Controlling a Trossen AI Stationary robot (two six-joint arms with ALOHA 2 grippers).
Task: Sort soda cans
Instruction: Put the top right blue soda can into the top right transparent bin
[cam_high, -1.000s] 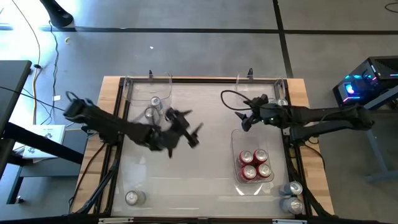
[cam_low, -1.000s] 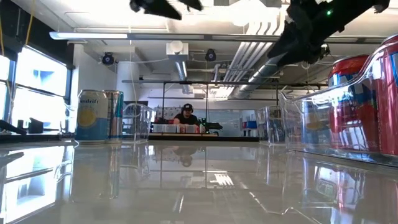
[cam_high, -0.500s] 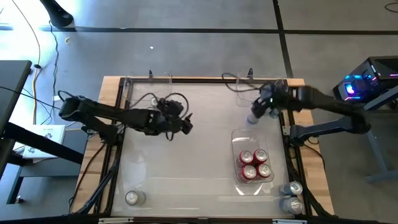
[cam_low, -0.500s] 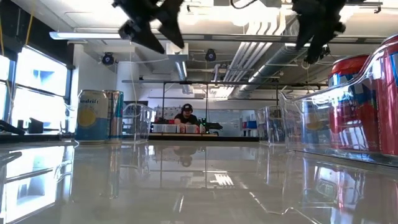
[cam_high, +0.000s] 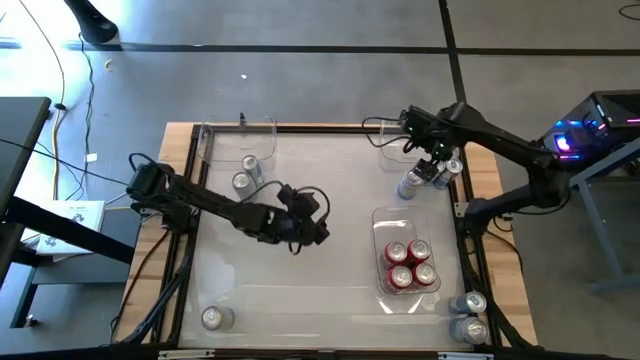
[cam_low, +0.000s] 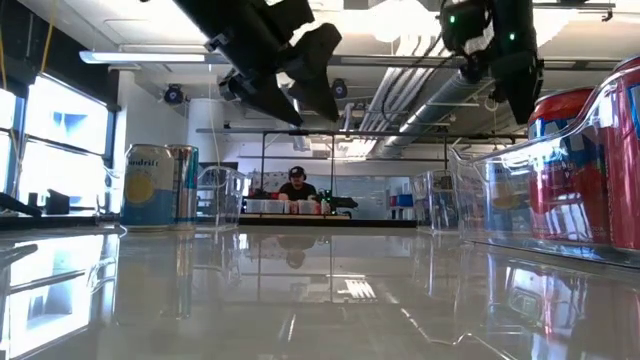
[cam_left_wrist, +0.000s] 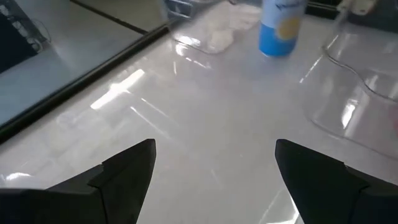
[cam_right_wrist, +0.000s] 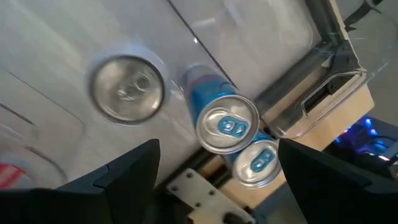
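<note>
1. Locate the table (cam_high: 330, 290); its clear bin (cam_high: 378, 262) at right-centre holds four red soda cans (cam_high: 408, 264)
2. Find the left gripper (cam_high: 318, 226) over the table's middle, jaws spread wide and empty
3. Find the right gripper (cam_high: 432, 160) at the far right edge, jaws wide apart above the blue cans (cam_right_wrist: 227, 124) and one silver can (cam_right_wrist: 127, 88)
4. Note two silver-grey cans (cam_high: 245, 173) standing at the far left

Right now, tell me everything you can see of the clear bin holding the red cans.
The clear bin is a transparent plastic rectangle with rounded corners, sitting flat on the glossy table's right half. Four red cans with silver tops stand upright, packed together in the end nearer the front edge; its far end is bare. The low view shows its tall see-through wall. No gripper touches it.
</note>
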